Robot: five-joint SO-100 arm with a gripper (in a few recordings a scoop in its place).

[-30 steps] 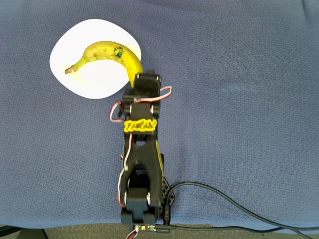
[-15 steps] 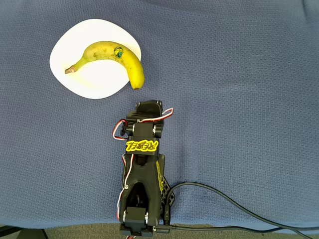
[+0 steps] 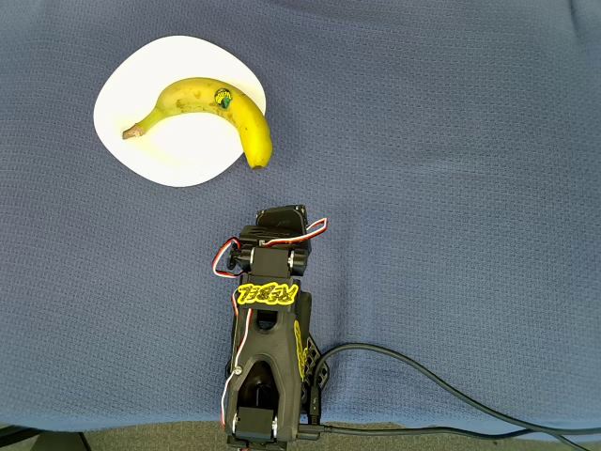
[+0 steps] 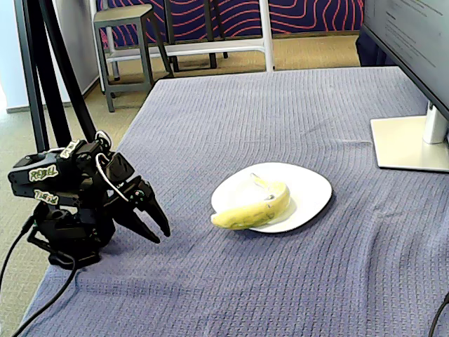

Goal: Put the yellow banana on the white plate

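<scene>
Banana lying on the plate, curved, stem toward the left edge of the overhead view, blunt end jutting just past the plate's lower right rim. Small dark sticker on the upper side of the fruit. In the fixed view, same banana resting across the near-left part of the plate, its tip poking over the rim toward the arm.

Tool empty, well apart from plate and fruit, pointing down toward the blue cloth covering the tabletop. Fingers close together with at most a slim gap at the tips; truly closed or not, cannot tell. Black arm folded back low over its base at the near edge, yellow lettering on top, red and white wires looped at the wrist. Black cable trailing right from the base. Monitor stand at the far right of the fixed view, stool on the floor beyond.
</scene>
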